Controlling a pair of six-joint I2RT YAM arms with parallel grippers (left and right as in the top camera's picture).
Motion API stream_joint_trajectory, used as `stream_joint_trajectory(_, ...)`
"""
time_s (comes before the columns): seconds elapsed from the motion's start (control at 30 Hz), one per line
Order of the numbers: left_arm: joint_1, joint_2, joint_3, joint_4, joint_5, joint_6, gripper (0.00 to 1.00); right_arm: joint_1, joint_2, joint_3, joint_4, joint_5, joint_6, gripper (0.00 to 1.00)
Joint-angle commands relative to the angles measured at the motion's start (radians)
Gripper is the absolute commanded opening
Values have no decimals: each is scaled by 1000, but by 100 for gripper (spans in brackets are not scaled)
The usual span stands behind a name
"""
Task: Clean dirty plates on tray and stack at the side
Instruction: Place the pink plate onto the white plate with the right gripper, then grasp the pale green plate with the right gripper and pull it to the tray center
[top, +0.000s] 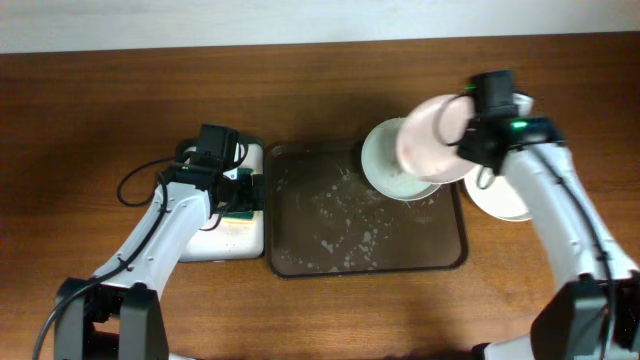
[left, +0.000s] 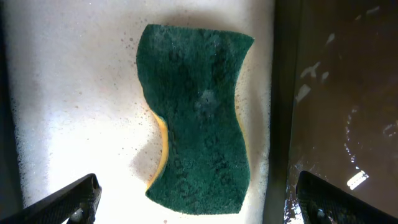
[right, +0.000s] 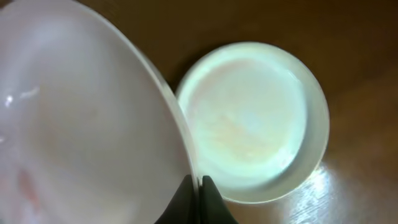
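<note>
Right end effector (right: 198, 185) on plate (right: 81, 124) edge (tilted)

The pink plate (right: 81, 118) beyond left and top edges — 1 white plate (top: 495, 203) partly under the right arm (top: 565, 215).

Three plates (top: 430, 135), one brown tray (top: 320, 235), one green sponge (left: 199, 124), one white dish (top: 225, 242).

furniture: brown wooden table (top: 80, 120), fills most of the overhead frame | wall: pale wall (top: 200, 20), narrow strip along top edge | light: soft glare on wood, lower right of right wrist view
</note>
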Motion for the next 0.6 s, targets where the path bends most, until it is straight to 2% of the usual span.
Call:
stream_joint_trajectory(0.0,7,-9,10,1,11,-6,99,-236,-16,-35,-8,-191,43,4)
stream_joint_trajectory(0.1,7,-9,10,1,11,-6,99,-423,-16,-97,1,-223,43,5)
stream_joint_trajectory(0.17,7,-10,10,1,11,-6,99,-474,-16,-122,14,-231,42,5)
stream_joint_trajectory(0.2,7,-10,10,1,11,-6,99,-480,-16,-126,14,-229,42,9)
stream_joint_trajectory(0.23,7,-9,10,1,11,-6,98,-481,-16,-128,16,-230,42,15)
stream_joint_trajectory(0.3,7,-9,10,1,11,-6,98,-474,-16,-128,21,-247,43,44)
stream_joint_trajectory(0.33,7,-9,10,-1,11,-6,98,-463,-16,-128,32,-301,42,50)
stream_joint_trajectory(0.43,7,-10,10,-1,11,-6,98,-415,-15,-129,38,-415,12,52)
stream_joint_trajectory(0.57,7,-9,10,-1,11,-6,98,-262,-11,-129,64,-414,-68,53)
